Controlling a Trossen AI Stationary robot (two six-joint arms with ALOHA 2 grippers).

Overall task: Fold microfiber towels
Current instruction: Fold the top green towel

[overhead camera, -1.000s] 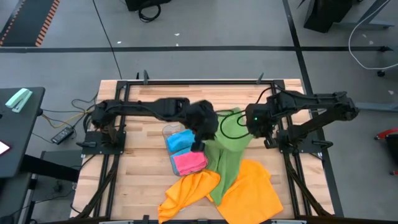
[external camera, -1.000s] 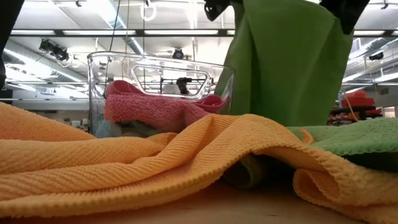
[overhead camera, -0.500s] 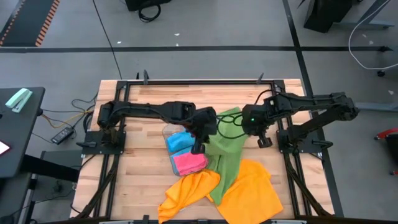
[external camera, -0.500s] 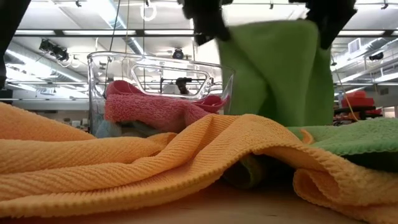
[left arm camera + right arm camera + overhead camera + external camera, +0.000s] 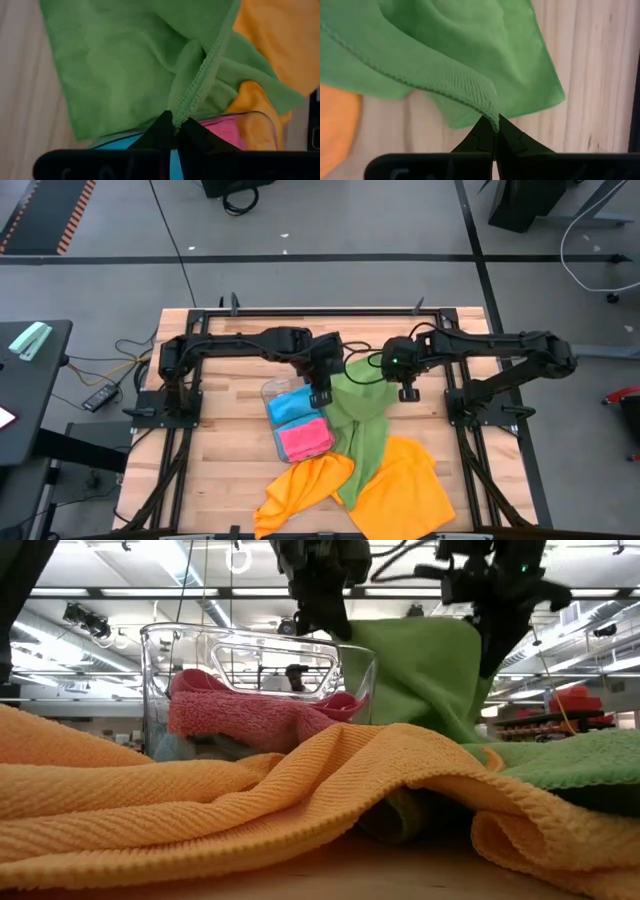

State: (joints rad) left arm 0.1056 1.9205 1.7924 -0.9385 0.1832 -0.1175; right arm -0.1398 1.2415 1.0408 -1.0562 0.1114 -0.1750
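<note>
Green towel [image 5: 362, 420]: held lifted at a hem nearer than its far part by both grippers; from there it is draped down toward the near side, its lower part lying between the two orange towels. In the low view it is seen hanging as a sheet behind the orange folds.
Left gripper [image 5: 320, 394]: placed near the table's middle, just right of the tray's far end. In the left wrist view the fingers are seen pinched together on the green towel's stitched hem [image 5: 176, 121].
Right gripper [image 5: 407, 392]: placed right of the left gripper, with the green towel's lifted hem spanning between the two. In the right wrist view the fingers are seen closed on a corner of the green towel [image 5: 494, 124], bare wood below.
Clear plastic tray [image 5: 155, 660]: set left of centre on the table, just beside the green towel. Two folded towels are held in it.
Blue towel [image 5: 291, 405]: folded, lying in the tray's far half.
Pink towel [image 5: 303, 441]: folded, lying in the tray's near half, touching the blue towel.
Left orange towel [image 5: 303, 487]: crumpled at the table's near edge, just near of the tray.
Right orange towel [image 5: 405, 490]: spread at the near right, partly overlapped by the green towel.
Wooden table [image 5: 225, 445]: slatted top, bare at left and far right.
</note>
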